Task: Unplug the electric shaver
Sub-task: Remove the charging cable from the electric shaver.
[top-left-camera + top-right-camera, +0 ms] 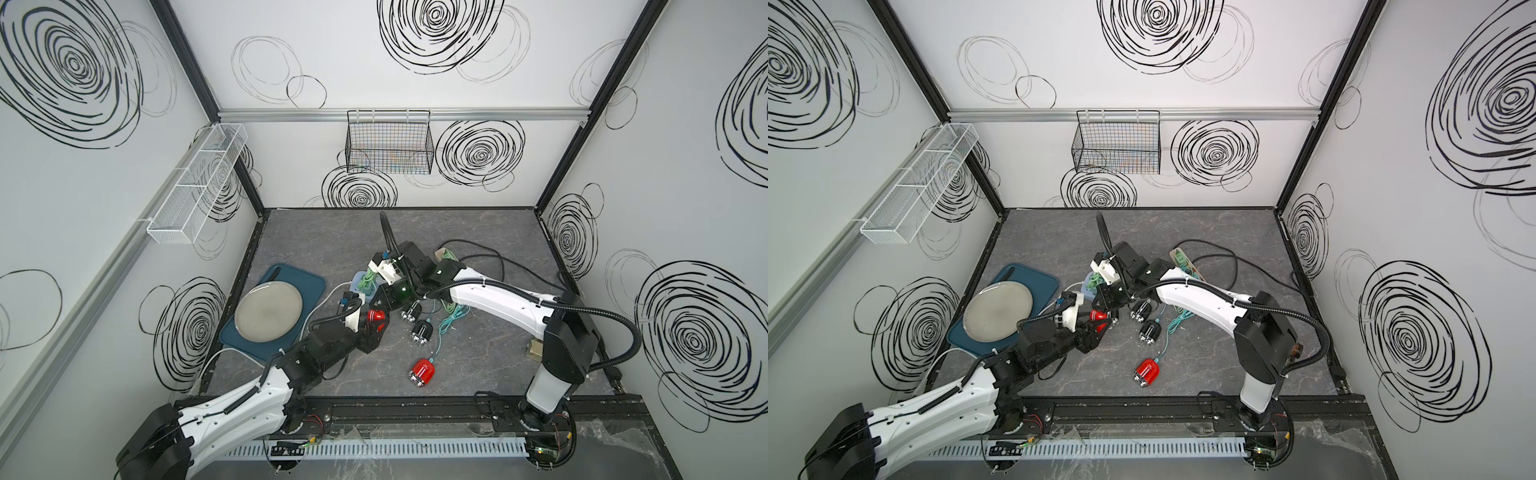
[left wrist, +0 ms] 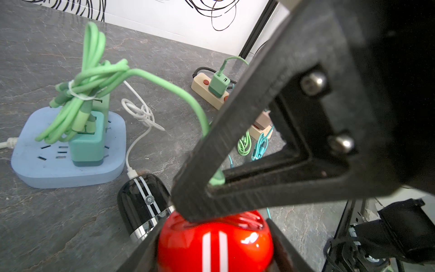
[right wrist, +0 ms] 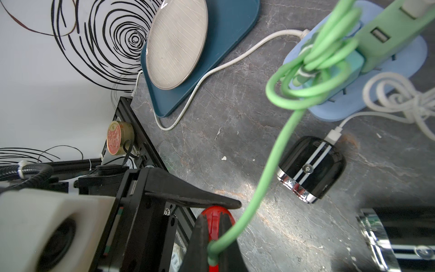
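Because the plug needed something to pull against, our left gripper (image 2: 215, 235) was clamped round the red shaver (image 2: 211, 252), bracing its body at about nine o'clock of the middle of the table (image 1: 478, 374). Our right gripper (image 3: 214, 256) was pinched shut on the green cable (image 3: 266, 169) right at the shaver's end. It was probably on the plug, though its fingers hid the joint. That cable ran to a green charger (image 2: 87, 146) on the blue power strip (image 2: 35, 164), about eleven o'clock of the shaver. A black shaver (image 2: 143, 202) lay just beside.
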Available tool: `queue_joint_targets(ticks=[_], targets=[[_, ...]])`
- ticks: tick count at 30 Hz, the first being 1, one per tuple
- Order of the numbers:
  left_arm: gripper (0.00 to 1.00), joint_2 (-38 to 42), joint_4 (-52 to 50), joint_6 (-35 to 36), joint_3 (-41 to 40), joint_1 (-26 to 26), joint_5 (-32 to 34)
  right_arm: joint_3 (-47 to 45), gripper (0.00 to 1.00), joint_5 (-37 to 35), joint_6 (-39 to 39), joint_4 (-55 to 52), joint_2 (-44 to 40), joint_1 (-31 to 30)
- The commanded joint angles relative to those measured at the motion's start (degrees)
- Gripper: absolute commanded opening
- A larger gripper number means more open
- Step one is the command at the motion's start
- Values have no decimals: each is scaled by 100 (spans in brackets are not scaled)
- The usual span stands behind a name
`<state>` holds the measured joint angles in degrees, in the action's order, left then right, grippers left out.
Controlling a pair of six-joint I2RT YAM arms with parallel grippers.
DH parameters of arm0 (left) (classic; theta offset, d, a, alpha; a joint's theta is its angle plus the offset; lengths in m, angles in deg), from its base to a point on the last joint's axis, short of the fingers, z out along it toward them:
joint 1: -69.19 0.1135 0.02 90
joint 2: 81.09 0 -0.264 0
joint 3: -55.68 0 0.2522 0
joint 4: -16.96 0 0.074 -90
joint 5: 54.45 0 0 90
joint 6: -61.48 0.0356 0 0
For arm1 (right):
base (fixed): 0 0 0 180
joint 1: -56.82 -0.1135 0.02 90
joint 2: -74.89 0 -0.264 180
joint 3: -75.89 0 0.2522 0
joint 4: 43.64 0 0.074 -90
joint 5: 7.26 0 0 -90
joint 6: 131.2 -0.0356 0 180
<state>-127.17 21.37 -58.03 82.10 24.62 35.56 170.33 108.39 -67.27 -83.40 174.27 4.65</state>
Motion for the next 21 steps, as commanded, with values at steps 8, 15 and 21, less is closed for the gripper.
queue_joint_targets(ticks=[8, 15, 21], targets=[[38, -94, -1134, 34, -247, -60, -120, 703, 1, -1816, 500, 7, -216, -182], [38, -145, -1127, 33, -230, -69, -124, 646, 0, -1132, 291, 277, -267, -4], [38, -173, -1123, 34, -221, -85, -115, 474, 1, -89, -24, 651, -401, 336]])
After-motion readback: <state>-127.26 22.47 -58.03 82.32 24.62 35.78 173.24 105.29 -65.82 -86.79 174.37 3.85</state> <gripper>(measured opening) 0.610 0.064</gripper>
